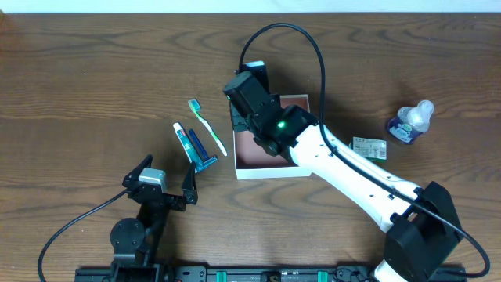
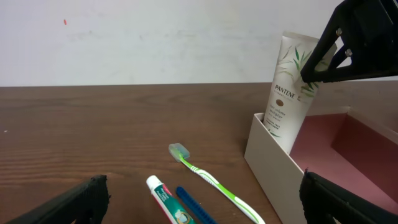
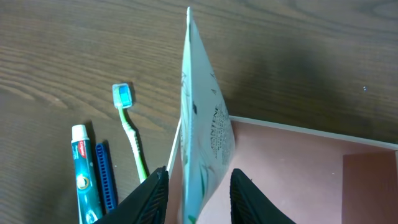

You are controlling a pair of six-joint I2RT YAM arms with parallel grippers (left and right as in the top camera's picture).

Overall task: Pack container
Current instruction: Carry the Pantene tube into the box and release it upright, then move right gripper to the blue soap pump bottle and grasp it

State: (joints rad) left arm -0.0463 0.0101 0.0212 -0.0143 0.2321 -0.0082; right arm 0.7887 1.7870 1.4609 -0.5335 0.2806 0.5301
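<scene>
**Holding the tube upright at the container's left wall**

Container (image 1: 266, 173): one. You have it flat on the bench (image 1: 78, 78) at centre, open side up. It is square, so no long axis; its walls run about parallel to the picture edges.

Pantene tube (image 2: 289, 93): one. Its long axis is close to vertical with a slight lean. The broad flat end is up, and the lower end is hidden behind the container's left wall.

Right arm: stretched diagonally from the near right corner, with the wrist over the container's far left part. The right gripper (image 3: 199, 186) is clamped on the tube's upper part, one finger on each flat face.

Left arm: folded low at the near left. The left gripper (image 1: 168, 166) is spread wide and holds nothing.

Loose on the bench, left of the container:
- one green toothbrush (image 1: 207, 125)
- one toothpaste (image 1: 184, 141)
- one slim blue item (image 1: 200, 149)

To the right:
- one green packet (image 1: 369, 147)
- one small bottle (image 1: 411, 121)
</scene>
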